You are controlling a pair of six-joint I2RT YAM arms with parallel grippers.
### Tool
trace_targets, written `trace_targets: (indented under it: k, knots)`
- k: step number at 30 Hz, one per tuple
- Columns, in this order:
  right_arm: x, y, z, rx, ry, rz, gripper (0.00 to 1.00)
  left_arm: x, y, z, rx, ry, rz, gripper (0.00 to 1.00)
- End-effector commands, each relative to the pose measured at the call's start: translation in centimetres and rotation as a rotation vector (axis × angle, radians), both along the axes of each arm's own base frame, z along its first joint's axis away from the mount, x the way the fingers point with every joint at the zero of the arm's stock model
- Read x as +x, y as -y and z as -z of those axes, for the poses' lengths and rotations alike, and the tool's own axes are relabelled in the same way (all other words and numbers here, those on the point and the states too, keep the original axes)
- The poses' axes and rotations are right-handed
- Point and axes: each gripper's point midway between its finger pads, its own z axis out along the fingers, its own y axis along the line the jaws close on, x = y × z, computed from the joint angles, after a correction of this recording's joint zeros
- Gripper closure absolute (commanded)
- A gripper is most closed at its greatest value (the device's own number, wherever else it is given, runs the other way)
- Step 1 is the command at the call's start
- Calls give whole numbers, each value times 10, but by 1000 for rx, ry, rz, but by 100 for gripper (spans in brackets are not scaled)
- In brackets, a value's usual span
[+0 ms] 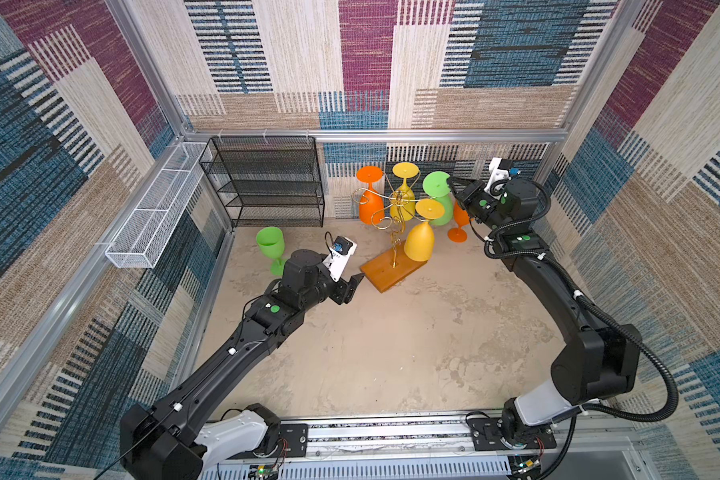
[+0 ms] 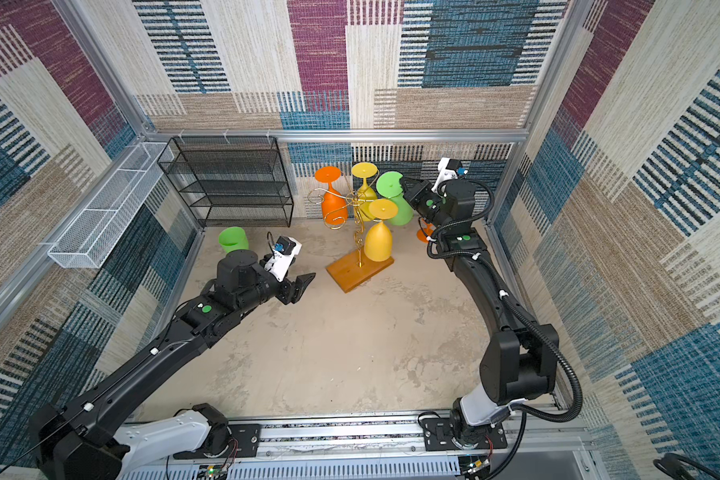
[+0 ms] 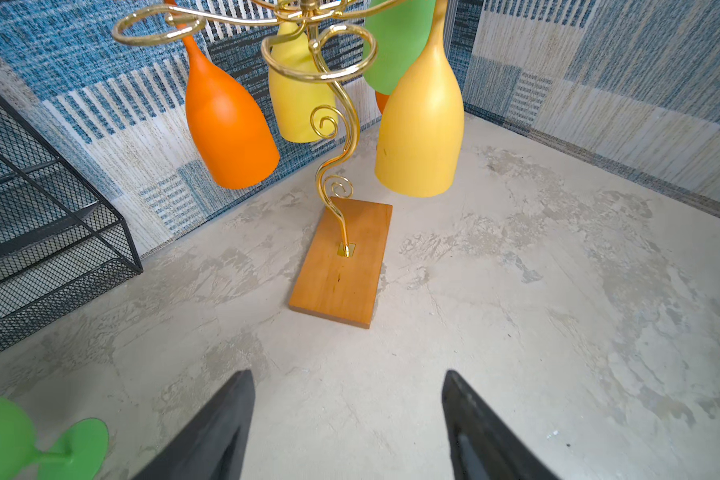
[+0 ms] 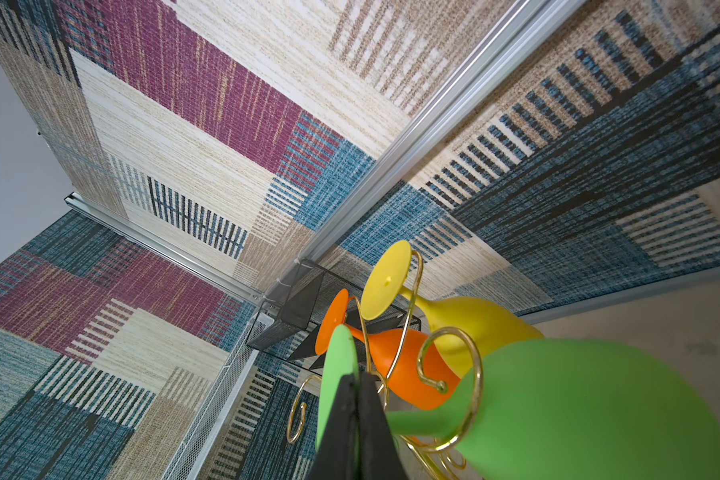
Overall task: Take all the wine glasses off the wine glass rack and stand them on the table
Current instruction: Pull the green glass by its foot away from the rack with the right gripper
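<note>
My right jaws: clamped on green wine glass foot | my left jaws: spread, empty, beside wine glass rack.

In both top views the bare floor across the centre and lower frame lies open between the arms, up to the wooden base of the wine glass rack. The upper middle is tight: hanging orange glass, back yellow glass, front yellow glass and hanging green glass crowd the gold scrolls with slim gaps, the right gripper clamped on the green foot and an upright orange glass tucked under that arm. At upper left the black mesh shelf unit, white wire tray and upright green glass line the walls.
</note>
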Motion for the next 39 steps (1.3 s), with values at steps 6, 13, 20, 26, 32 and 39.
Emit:
trace_targets:
  k: [6,13,20,26,32,39]
  knots:
    - [-7,-1,-14,4,57,-6,98,4,0,-6,13,32,-4,26]
    - [-10,-2,-10,1,51,-12,99,5,2,-3,20,27,-3,26]
    - [-7,-3,3,-10,26,-10,99,5,2,-2,24,23,-7,27]
    - [-2,-7,8,-12,17,-22,99,5,2,-1,29,24,-7,27]
    - [6,-18,10,-22,14,-44,99,5,2,-1,34,26,-9,27]
    - [18,-24,8,-22,16,-49,99,5,2,-2,35,29,-7,27]
